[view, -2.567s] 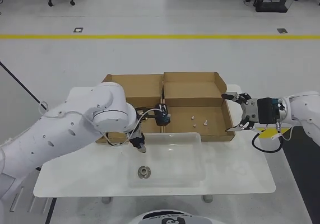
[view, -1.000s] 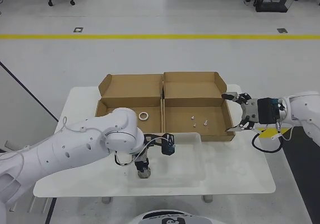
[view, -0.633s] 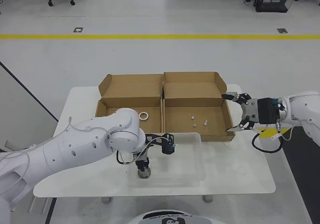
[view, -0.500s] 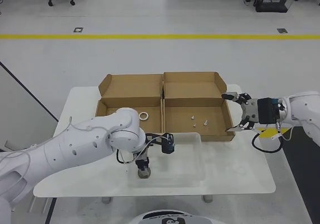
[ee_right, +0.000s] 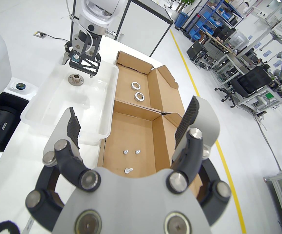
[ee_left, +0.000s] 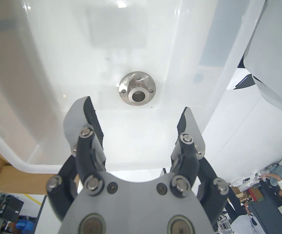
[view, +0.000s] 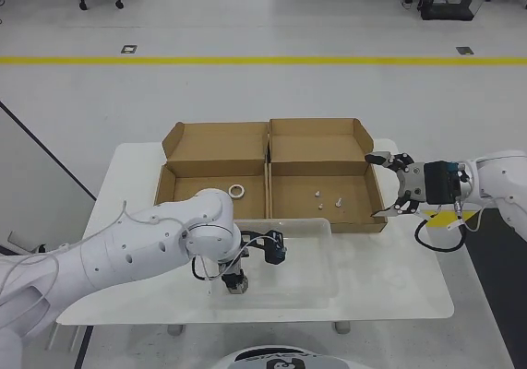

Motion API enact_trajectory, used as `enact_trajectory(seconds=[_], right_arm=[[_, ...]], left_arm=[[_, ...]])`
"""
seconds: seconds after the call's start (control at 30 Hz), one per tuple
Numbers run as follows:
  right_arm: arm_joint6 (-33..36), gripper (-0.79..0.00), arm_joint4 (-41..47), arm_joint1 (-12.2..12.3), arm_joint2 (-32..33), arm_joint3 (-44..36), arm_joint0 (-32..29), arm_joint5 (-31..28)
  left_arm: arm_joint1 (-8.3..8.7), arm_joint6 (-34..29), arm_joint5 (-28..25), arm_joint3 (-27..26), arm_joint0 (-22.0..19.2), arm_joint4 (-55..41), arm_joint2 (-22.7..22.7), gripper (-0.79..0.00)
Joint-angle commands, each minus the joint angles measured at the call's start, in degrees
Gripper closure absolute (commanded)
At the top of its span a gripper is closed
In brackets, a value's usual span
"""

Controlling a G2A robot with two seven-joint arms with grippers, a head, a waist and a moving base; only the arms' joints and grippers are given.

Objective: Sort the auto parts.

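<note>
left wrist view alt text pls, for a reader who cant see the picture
The left tool hangs open over a metal flange with a centre hole, which lies flat on the floor of a clear plastic tub. The part sits just ahead of the gap between the two fingers, untouched.

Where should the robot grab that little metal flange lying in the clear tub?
Grip the metal flange by its raised collar, coming straight down from above. It lies flat on the floor of the tub with the collar pointing up, so its thin rim hugs the floor and offers little to pinch. The left gripper, open above it, looks suitably placed.
</note>
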Motion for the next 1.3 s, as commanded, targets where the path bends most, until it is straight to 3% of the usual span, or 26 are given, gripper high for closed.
enact_trajectory(seconds=[0.0,0.53,0.87,1.27], right_arm=[[0.0,-0.785,0.0,0.0,0.0,0.0,0.0,0.0],[0.0,-0.785,0.0,0.0,0.0,0.0,0.0,0.0],[0.0,-0.785,0.0,0.0,0.0,0.0,0.0,0.0],[0.0,-0.785,0.0,0.0,0.0,0.0,0.0,0.0]], left_arm=[[-0.31,-0.5,0.5,0.3,0.5,0.9,0.0,-0.619],[-3.28,-3.4,3.3,2.8,3.9,6.3,0.0,-0.600],[-4.85,-4.1,4.1,4.2,5.0,8.4,0.0,-0.416],[-5.61,-4.1,4.1,5.1,5.6,9.2,0.0,-0.339]])
